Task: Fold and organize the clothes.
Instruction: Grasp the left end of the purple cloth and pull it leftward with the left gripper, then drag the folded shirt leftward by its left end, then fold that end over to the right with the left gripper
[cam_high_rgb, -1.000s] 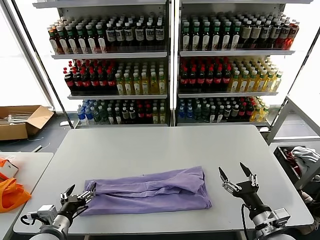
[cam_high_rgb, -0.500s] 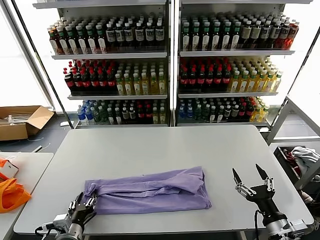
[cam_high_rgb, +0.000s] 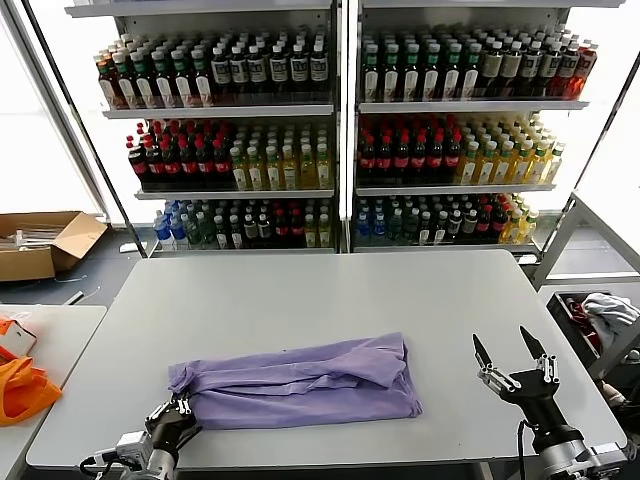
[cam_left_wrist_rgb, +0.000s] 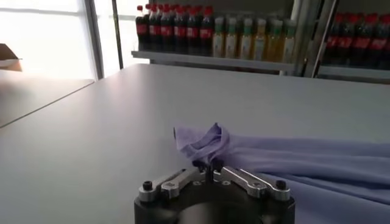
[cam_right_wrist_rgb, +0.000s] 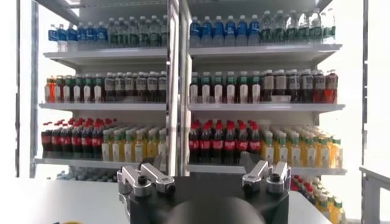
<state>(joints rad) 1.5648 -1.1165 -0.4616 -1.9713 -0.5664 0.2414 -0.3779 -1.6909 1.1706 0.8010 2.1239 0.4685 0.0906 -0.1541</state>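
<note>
A lavender T-shirt (cam_high_rgb: 300, 384) lies folded into a long rumpled band across the near half of the grey worktop (cam_high_rgb: 320, 300). Taking the shirt as the clock's centre in the head view, the left tool (cam_high_rgb: 178, 411) sits at about 8 o'clock, at the worktop's near edge, its fingers clenched together on the shirt's bunched left corner (cam_left_wrist_rgb: 204, 139), pinching the cloth. The right tool (cam_high_rgb: 512, 356) hovers at about 3 o'clock, well apart from the shirt, fingers spread wide and holding nothing.
</note>
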